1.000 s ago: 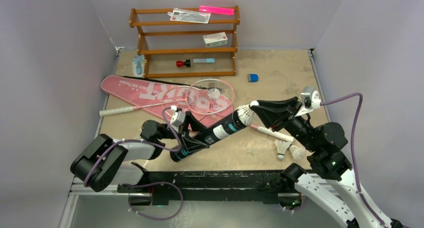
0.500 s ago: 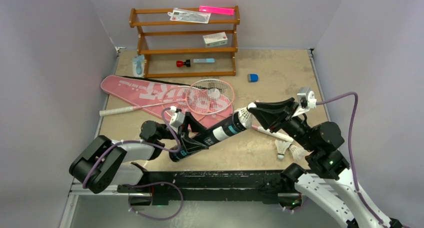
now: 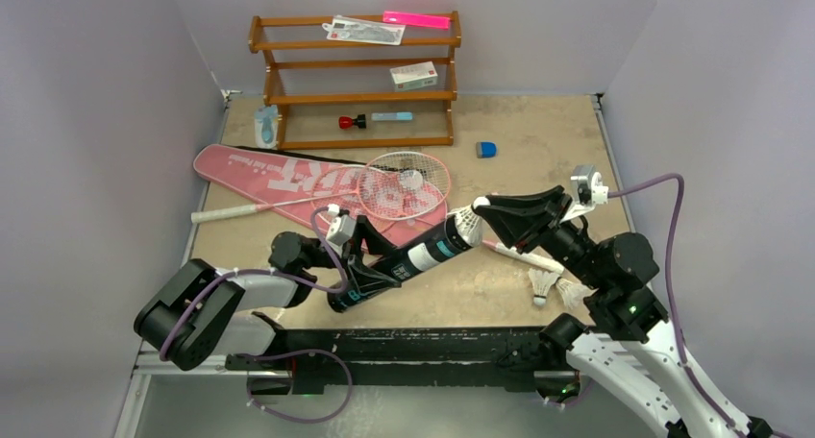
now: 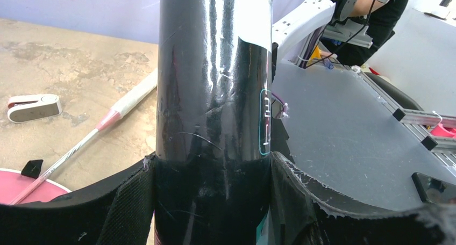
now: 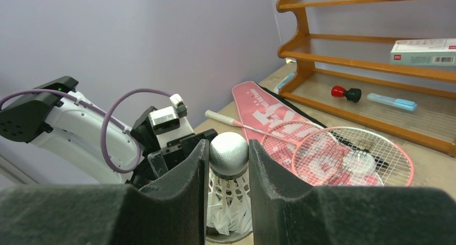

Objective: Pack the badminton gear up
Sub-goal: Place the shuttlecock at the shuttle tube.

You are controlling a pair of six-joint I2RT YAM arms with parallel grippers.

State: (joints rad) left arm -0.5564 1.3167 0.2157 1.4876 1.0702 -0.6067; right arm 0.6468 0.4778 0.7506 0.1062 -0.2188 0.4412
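The long black tube lies slanted over the table, and my left gripper is shut round its lower half; in the left wrist view the tube fills the gap between the pads of that gripper. My right gripper is shut on a white shuttlecock at the tube's upper mouth. In the right wrist view its white cork is pinched at the tips of that gripper, feathers pointing down into the mouth. Two more shuttlecocks lie on the table. Two pink rackets rest on the pink bag.
A white racket handle lies under my right arm. The brown wooden rack stands at the back with a small white box and other small items. A small blue object sits behind the right gripper.
My right gripper has hardly moved with the shuttlecock, staying at the tube's mouth. The left gripper and tube have hardly moved.
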